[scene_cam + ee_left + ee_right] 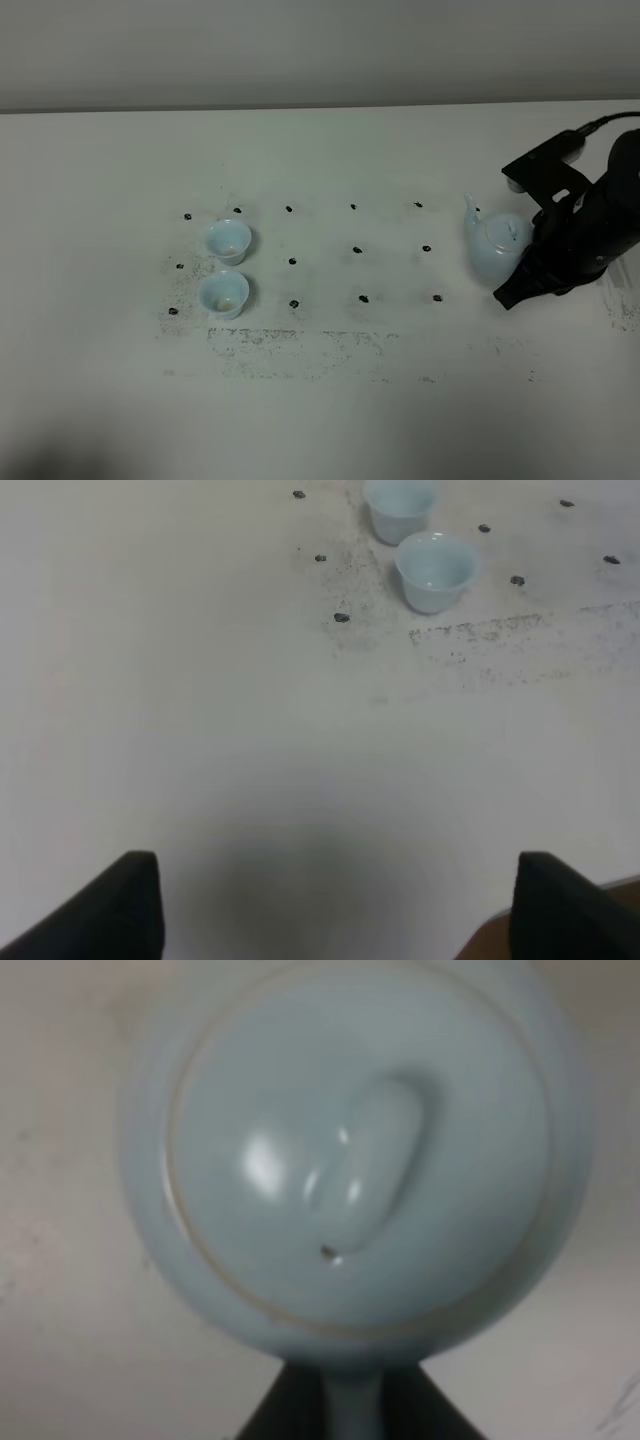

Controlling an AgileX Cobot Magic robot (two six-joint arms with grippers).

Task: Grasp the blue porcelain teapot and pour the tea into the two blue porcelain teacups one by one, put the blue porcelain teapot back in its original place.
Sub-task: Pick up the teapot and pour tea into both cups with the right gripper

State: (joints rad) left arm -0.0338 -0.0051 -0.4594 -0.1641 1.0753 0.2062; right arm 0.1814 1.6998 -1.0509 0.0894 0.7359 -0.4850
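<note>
Blue porcelain teapot (497, 245) stood at right side of table (320, 400), well apart from teacups (229, 240). Right gripper (350, 1418) clamped tight on thin handle (350, 1392); narrow pinch risked pot swivelling, early spill, lid (360, 1170) slipping at tilt.

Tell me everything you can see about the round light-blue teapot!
The round, pale-blue glazed porcelain teapot looks shiny, with a short spout pointing away from the arm, a lid with an oval knob, and a handle. It is on the right side of the white table. The black right gripper is shut on its handle. I cannot tell if it is lifted.
</note>
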